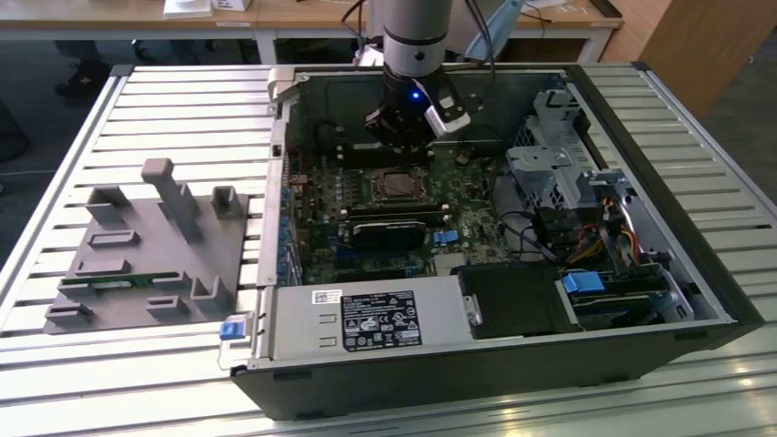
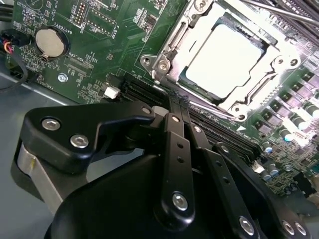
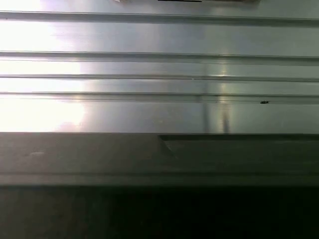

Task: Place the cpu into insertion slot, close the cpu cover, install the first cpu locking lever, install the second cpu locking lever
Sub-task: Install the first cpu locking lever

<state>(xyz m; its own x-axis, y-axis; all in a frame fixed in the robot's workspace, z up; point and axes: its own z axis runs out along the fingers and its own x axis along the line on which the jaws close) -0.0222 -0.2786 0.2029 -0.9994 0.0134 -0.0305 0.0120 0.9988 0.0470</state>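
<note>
While its fingers press together empty, the pincer (image 2: 172, 107) hovers beside the cpu (image 2: 227, 57).

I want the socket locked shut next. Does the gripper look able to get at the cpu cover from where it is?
Probably yes: the gripper sits just beside the cpu cover, which lies over the cpu, with nothing between them in the second wrist view.

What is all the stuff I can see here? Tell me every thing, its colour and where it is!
computer case: one, black, open on the slatted metal table.
circuit board: one, green, inside the case.
cpu: one, silver, lying in the insertion slot.
cpu cover: one, shiny silver frame, closed around the chip.
coin battery: one, silver, on the board.
grey fixture: one, on the exterior view's left.
gripper: one, black, beside the socket.
</note>
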